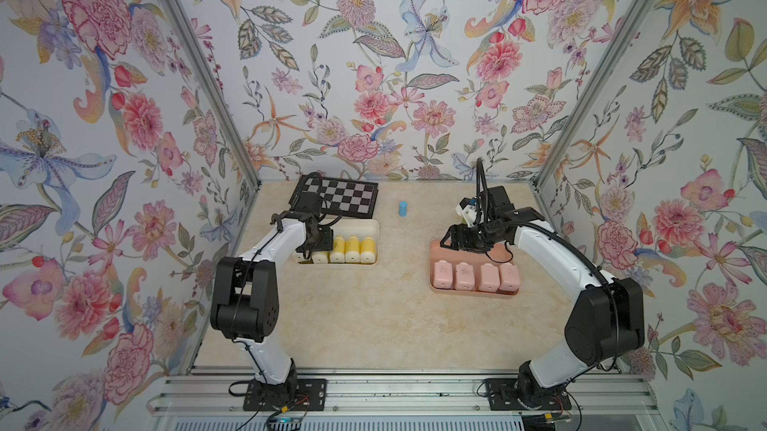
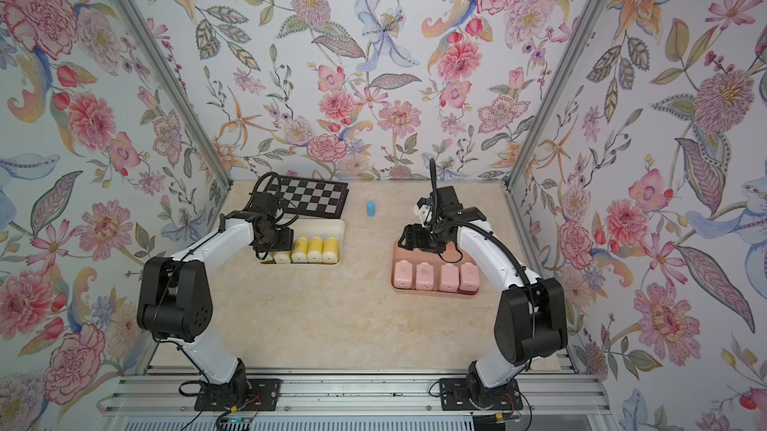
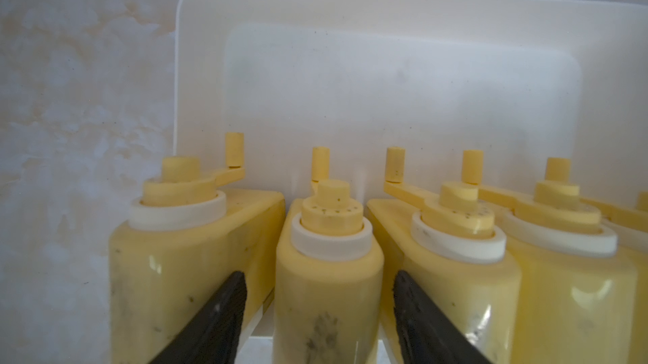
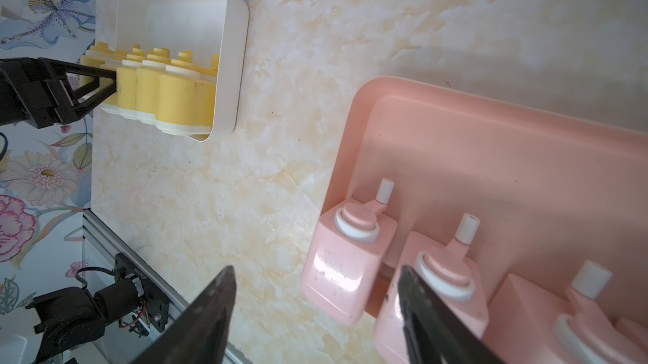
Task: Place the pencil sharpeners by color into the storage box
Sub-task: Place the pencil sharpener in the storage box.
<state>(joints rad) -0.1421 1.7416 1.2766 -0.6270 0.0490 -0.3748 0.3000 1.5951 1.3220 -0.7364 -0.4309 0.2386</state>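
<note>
Five yellow sharpeners (image 1: pixel 352 249) are ranged in the white box (image 1: pixel 365 229), one straddled, not gripped, by the parted left gripper (image 3: pixel 319 274). Four pink sharpeners (image 1: pixel 465 276) are ranged in the pink tray (image 4: pixel 491 155), above which the right gripper (image 4: pixel 315 271) is held parted, empty.

Robot lab booth: aluminium rail (image 1: pixel 394 391), calibration checkerboard (image 1: pixel 346 197), floral wallpaper panels (image 1: pixel 373 76).
</note>
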